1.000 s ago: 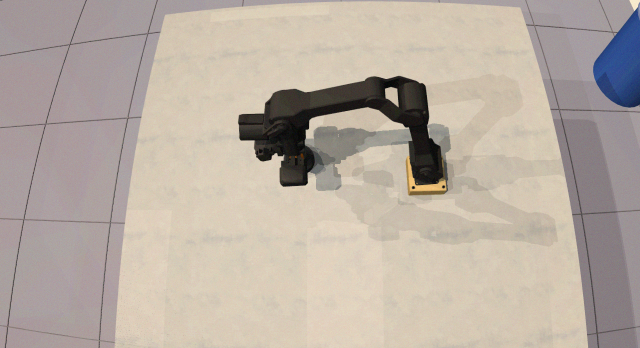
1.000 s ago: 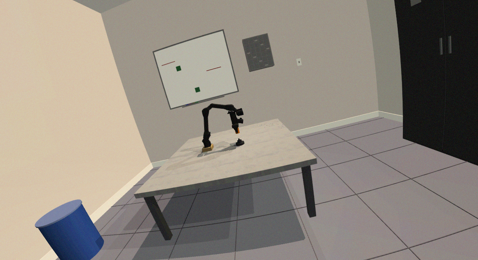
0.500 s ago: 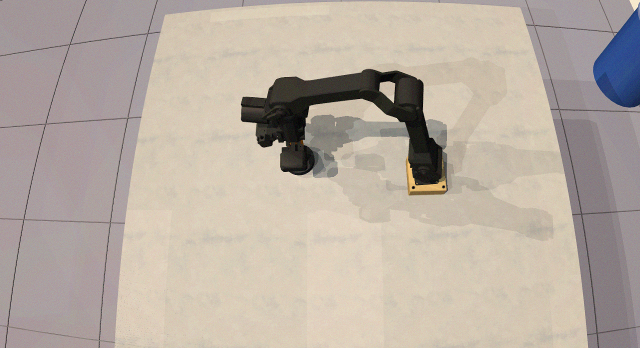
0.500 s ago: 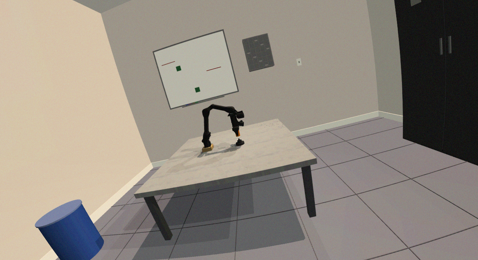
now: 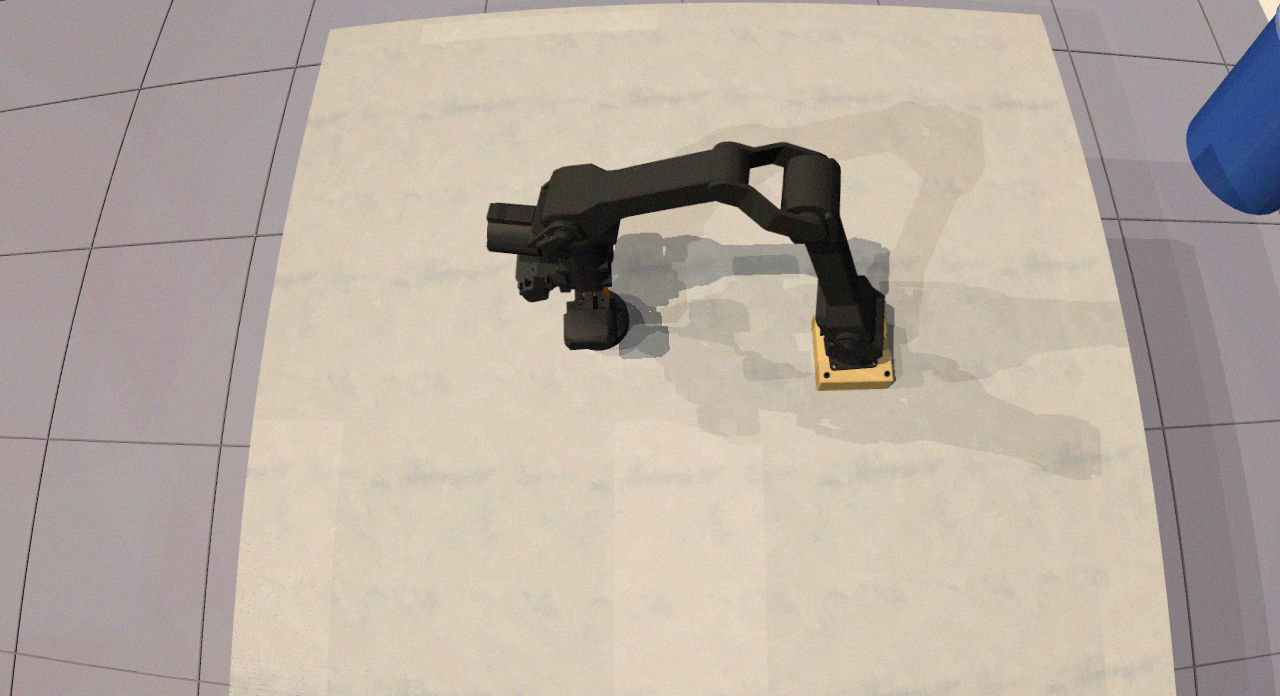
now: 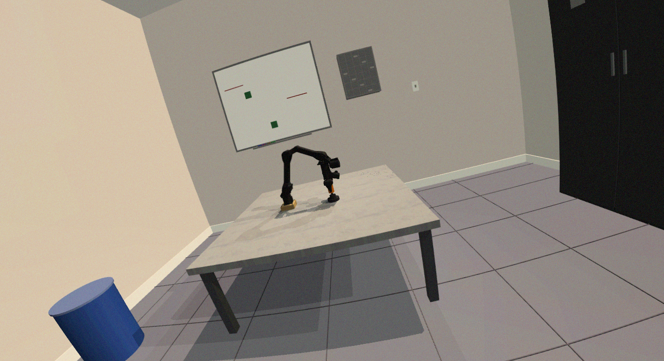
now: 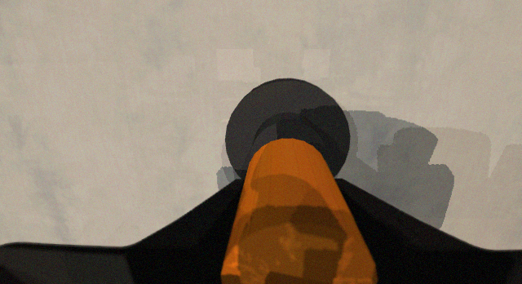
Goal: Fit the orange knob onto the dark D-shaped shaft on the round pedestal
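Observation:
My gripper (image 7: 288,188) (image 6: 330,187) is shut on the orange knob (image 7: 290,163) (image 6: 332,189), one black finger on each side of it. The knob is upright over the round dark pedestal (image 7: 258,108) (image 6: 333,199) (image 5: 621,323). In the wrist view its far end overlaps the pedestal's raised centre. In the exterior view its orange side ends a little above the pedestal's wide base. The D-shaped shaft and its flat side are hidden below the knob, so I cannot tell whether the knob touches the shaft. In the top view the arm hides most of the knob.
The arm's yellow base block (image 5: 854,378) (image 6: 288,205) stands on the pale table (image 5: 537,531) (image 6: 362,219), to the right of the pedestal in the top view. A blue bin (image 5: 1244,128) (image 6: 99,321) stands on the floor in front of the table in the exterior view.

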`<state>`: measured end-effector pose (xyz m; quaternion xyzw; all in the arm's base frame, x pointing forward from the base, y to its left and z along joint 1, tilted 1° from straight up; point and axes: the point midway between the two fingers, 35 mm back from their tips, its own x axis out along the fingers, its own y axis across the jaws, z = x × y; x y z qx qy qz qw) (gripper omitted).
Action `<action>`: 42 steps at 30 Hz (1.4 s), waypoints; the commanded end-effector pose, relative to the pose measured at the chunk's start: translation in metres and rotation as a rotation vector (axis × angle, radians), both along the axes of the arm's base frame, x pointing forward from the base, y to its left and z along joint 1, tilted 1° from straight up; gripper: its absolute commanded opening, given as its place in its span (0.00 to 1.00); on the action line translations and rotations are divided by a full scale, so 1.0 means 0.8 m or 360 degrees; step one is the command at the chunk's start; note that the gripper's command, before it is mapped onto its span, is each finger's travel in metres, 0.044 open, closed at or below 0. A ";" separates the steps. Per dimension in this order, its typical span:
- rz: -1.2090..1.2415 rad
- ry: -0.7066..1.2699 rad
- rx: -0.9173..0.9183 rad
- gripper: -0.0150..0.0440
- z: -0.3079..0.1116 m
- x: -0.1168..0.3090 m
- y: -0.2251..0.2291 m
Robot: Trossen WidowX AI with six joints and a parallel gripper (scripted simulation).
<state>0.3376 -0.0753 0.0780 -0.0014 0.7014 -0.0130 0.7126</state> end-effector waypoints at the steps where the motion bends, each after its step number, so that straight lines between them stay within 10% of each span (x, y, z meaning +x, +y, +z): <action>1: 0.0000 -0.0007 -0.0009 0.25 0.001 0.002 -0.001; 42: 0.0085 -0.0005 -0.0010 0.25 0.004 -0.001 -0.001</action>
